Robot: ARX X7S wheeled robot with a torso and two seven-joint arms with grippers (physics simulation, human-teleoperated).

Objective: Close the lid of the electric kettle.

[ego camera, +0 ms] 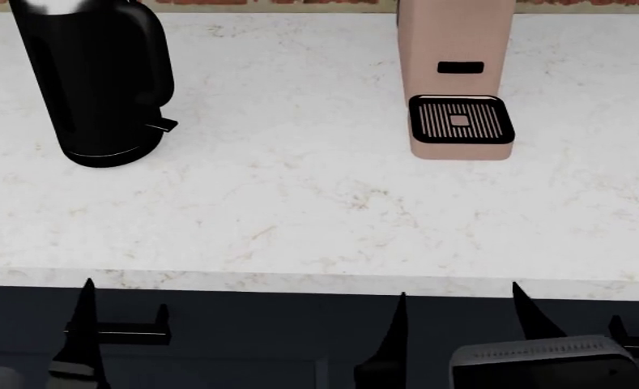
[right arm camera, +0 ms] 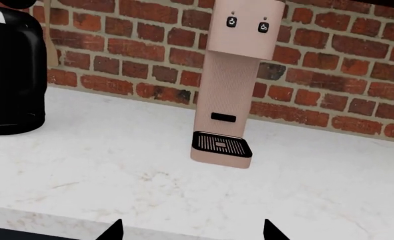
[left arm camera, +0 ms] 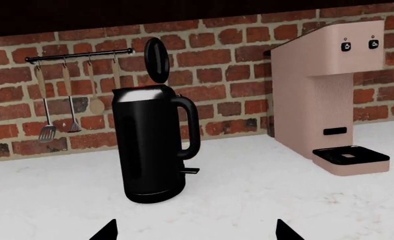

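The electric kettle (left arm camera: 147, 145) stands tall and black on the white counter, with its handle towards the pink machine. Its lid (left arm camera: 155, 59) stands upright and open above the mouth. In the head view the kettle (ego camera: 98, 81) is at the far left and its top is cut off, so the lid is hidden there. It also shows in the right wrist view (right arm camera: 10, 75). My left gripper (left arm camera: 195, 235) is open and empty, well short of the kettle; in the head view it (ego camera: 122, 324) is below the counter's front edge. My right gripper (ego camera: 460, 324) (right arm camera: 193, 232) is open and empty, also at the front edge.
A pink coffee machine (ego camera: 457, 73) (left arm camera: 330, 100) (right arm camera: 233, 85) with a black grille tray stands to the right of the kettle. A rail with hanging utensils (left arm camera: 70, 95) is on the brick wall behind. The white counter (ego camera: 297, 203) ends at a front edge near both grippers.
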